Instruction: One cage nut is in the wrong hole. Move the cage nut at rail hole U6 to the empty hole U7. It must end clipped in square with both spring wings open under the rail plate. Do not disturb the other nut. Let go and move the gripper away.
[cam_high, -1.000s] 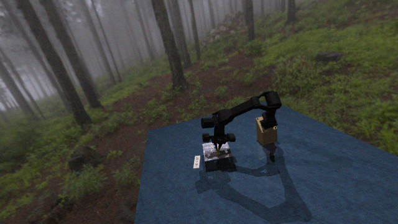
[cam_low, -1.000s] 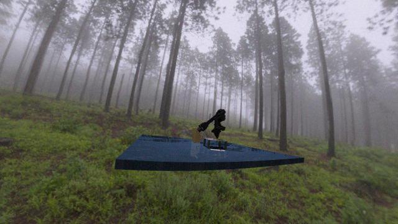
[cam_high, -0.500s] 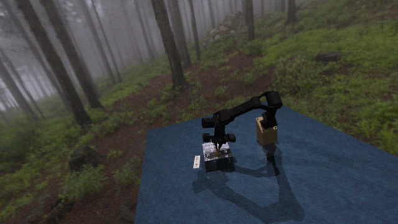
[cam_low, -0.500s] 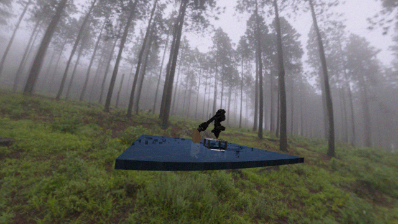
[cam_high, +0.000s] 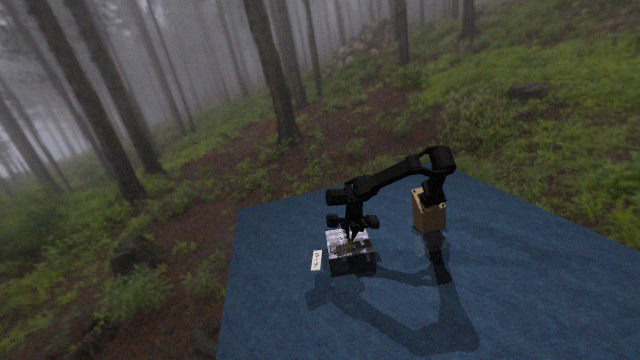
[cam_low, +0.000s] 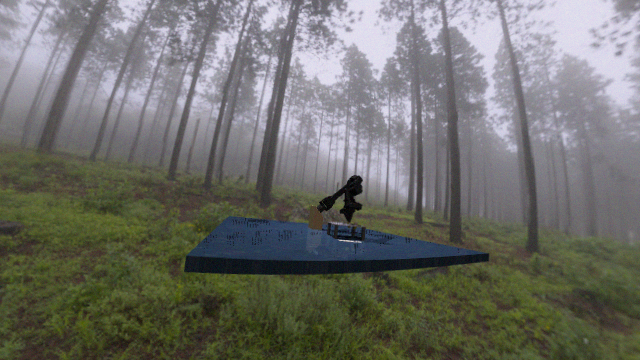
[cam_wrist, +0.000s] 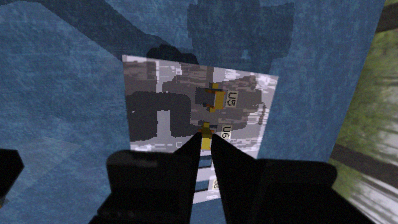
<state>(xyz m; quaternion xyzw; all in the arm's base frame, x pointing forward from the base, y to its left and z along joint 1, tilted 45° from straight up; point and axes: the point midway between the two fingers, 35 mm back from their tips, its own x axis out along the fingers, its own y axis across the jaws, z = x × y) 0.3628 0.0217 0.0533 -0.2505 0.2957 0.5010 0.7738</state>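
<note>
Nuts, two yellow: one (cam_wrist: 206, 139) clamped in one end effector (cam_high: 351, 239) (cam_low: 349, 219) (cam_wrist: 205, 136), one (cam_wrist: 216, 98) beside label U5 (cam_wrist: 232, 99).

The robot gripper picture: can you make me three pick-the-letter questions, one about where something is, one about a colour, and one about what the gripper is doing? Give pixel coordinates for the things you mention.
1. Which label is beside the nut (cam_wrist: 218, 99) the gripper isn't holding?
A) U5
B) U6
C) U7

2. What colour is the table top (cam_high: 280, 300) (cam_low: 260, 245) (cam_wrist: 60, 90)?
A) Red
B) Blue
C) White

3. How is the gripper (cam_high: 350, 241) (cam_low: 349, 220) (cam_wrist: 205, 136)?
A) Wide open
B) Shut on nothing
C) Shut on a yellow nut (cam_wrist: 205, 143)

Answers:
1: A, the U5 label (cam_wrist: 232, 99) sits right next to that nut.
2: B, it looks blue in all three views.
3: C, the fingertips meet at the yellow nut near the U6 label (cam_wrist: 226, 132).
</note>
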